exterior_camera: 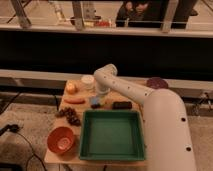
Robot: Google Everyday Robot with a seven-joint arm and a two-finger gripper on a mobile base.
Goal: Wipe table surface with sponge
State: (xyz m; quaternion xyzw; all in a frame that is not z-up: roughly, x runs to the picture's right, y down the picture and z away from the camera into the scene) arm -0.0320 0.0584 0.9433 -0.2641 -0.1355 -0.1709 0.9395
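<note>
Where the claw [98, 96] descends: small blue soft sponge [95, 102] directly beneath it.
Light-brown wooden table [134, 98]; claw's opening cannot be told.

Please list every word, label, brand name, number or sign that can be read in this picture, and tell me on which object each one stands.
There are none to read.
The white cup, orange bowl, green tray, blue sponge and dark oblong object on the table surface show no lettering.
The gripper, pointing down just behind the sponge, and the white arm show no readable marking either.
</note>
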